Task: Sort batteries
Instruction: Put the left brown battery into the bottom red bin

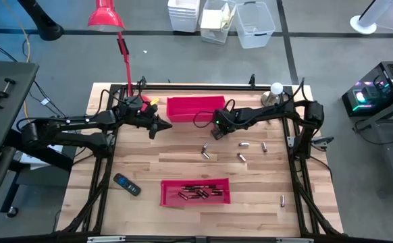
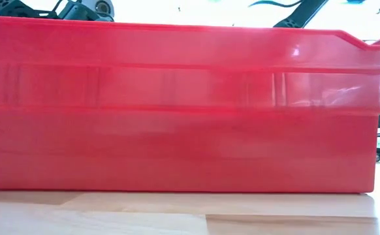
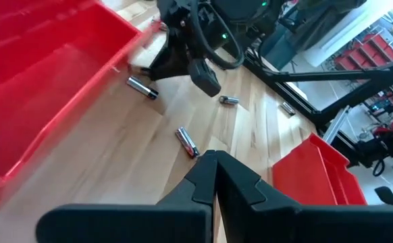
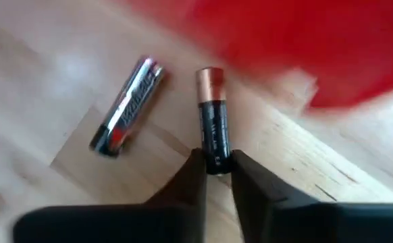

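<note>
The right gripper is pinched onto one end of a black battery with a copper-coloured tip, its two dark fingers closed against the battery's sides so the rest of it juts out ahead of them. Just beside it, apart from it and tilted, a silvery battery lies flat on the wooden table. In the high view the right gripper hangs near the front right corner of the empty red tray at the back of the table.

Beyond it, loose batteries lie scattered on the bare wood between the two trays, with one more well apart, near the table's right edge. The front red tray holds a cluster of dark batteries.

The left gripper waits just off the back tray's left end, its fingers pressed together on nothing. A black handset lies near the table's left edge, and a red lamp stands over the back left corner.
</note>
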You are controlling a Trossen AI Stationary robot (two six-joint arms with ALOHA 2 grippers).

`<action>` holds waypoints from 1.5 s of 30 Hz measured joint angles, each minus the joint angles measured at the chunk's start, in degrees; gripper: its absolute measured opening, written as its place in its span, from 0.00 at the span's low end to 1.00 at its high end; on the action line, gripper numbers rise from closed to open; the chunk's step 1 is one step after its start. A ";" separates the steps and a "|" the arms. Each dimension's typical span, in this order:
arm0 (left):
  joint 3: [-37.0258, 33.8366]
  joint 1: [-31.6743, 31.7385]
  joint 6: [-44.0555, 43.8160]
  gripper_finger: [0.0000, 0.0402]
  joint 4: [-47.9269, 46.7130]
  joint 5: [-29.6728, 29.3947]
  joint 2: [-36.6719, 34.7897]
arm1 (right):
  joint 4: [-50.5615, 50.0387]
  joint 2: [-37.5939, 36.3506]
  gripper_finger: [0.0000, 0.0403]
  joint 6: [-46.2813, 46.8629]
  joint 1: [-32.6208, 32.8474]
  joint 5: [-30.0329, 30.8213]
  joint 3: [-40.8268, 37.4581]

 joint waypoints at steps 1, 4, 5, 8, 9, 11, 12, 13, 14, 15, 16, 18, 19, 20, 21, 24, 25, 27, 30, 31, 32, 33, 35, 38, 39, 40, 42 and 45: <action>0.00 0.00 -0.09 0.00 -0.03 0.01 0.00 | -0.69 -0.65 0.08 -1.07 0.53 0.01 0.00; 0.00 0.00 -0.09 0.00 -0.01 -0.01 0.00 | -6.36 -3.03 0.08 -3.72 2.76 -3.58 -0.13; 0.00 0.00 -0.07 0.00 -0.03 -0.01 0.00 | -10.60 -4.35 0.08 -4.84 3.86 -5.66 -0.29; 0.00 0.00 -0.05 0.00 -0.02 -0.04 0.00 | -19.68 -8.56 0.08 -8.80 7.56 -8.45 -0.50; 0.00 0.00 -0.04 0.00 -0.02 -0.15 0.00 | -21.81 -10.37 0.08 -9.98 8.57 -9.12 -0.46; 0.00 0.00 -0.03 0.00 -0.02 -0.20 0.00 | -23.64 -14.54 0.08 -12.69 10.79 -12.78 -0.48; 0.00 0.00 0.00 0.00 -0.01 -0.23 0.00 | -22.33 -16.42 0.08 -13.59 12.09 -15.28 -0.47; 0.00 0.00 -0.01 0.00 -0.01 -0.32 0.00 | -20.28 -18.40 0.08 -14.03 13.39 -18.37 -0.46; 0.00 0.00 -0.01 0.00 -0.07 -0.51 0.00 | -17.72 -20.23 0.08 -14.19 14.60 -21.47 -0.45; 0.00 0.00 0.01 0.00 -0.22 -0.57 0.00 | -14.79 -21.85 0.08 -14.15 15.90 -24.54 -0.41; 0.00 0.00 0.00 0.00 -0.26 -0.60 0.00 | -11.74 -23.29 0.08 -13.85 17.13 -27.03 -0.29; 0.00 0.00 -0.02 0.00 -0.21 -0.60 0.00 | -6.03 -24.41 0.08 -12.96 19.72 -30.47 -0.22; 0.00 0.00 -0.04 0.00 -0.22 -0.60 0.00 | -3.79 -24.44 0.08 -12.41 21.18 -31.54 -0.22; 0.00 0.00 -0.02 0.00 -0.28 -0.60 0.00 | -1.89 -24.27 0.08 -11.91 22.62 -32.30 -0.24; 0.00 0.00 0.02 0.00 -0.25 -0.60 0.00 | -0.11 -23.82 0.08 -11.03 24.15 -32.87 -0.26; 0.00 0.00 0.02 0.00 -0.31 -0.60 0.00 | 4.24 -21.56 0.08 -9.81 28.30 -33.26 -0.26; 0.00 0.00 0.04 0.00 -0.31 -0.60 0.00 | 5.06 -20.61 0.08 -9.72 29.34 -33.02 -0.28; 0.00 -0.02 0.03 0.00 -0.38 -0.60 0.00 | 6.64 -19.07 0.08 -8.84 30.87 -32.34 -0.31; 0.00 -0.01 0.04 0.00 -0.38 -0.58 0.00 | 5.64 -17.41 0.15 -4.19 31.96 -29.94 0.44; 0.00 0.00 0.04 0.00 -0.38 -0.57 0.00 | 4.42 -16.83 0.20 -2.60 32.15 -28.87 0.96; 0.00 0.00 0.04 0.00 -0.40 -0.57 0.00 | 3.00 -16.39 0.25 -1.39 32.13 -28.74 1.57; 0.00 0.00 0.06 0.00 -0.38 -0.57 0.00 | 1.68 -16.13 0.30 -0.66 31.95 -28.66 2.35; 0.00 -0.02 0.12 0.00 -0.40 -0.58 0.00 | -0.63 -16.00 0.40 -1.54 31.39 -28.59 4.27; 0.00 -0.01 1.32 0.00 -0.42 -0.57 0.00 | -9.49 -16.19 0.51 -3.35 29.26 -28.88 8.54; 0.00 -0.01 1.72 0.00 -0.42 -0.57 0.00 | -14.24 -16.46 0.52 -3.62 28.07 -27.40 10.09; 0.00 0.00 1.93 0.00 -0.42 -0.60 0.00 | -19.06 -17.15 0.53 -4.03 26.82 -24.58 11.44; 0.00 -0.01 1.95 0.00 -0.43 -0.60 0.00 | -27.45 -19.39 0.53 -5.17 23.91 -17.57 12.41; 0.00 0.00 1.96 0.00 -0.52 -0.60 0.00 | -35.48 -24.52 0.51 -3.71 16.89 -10.50 9.04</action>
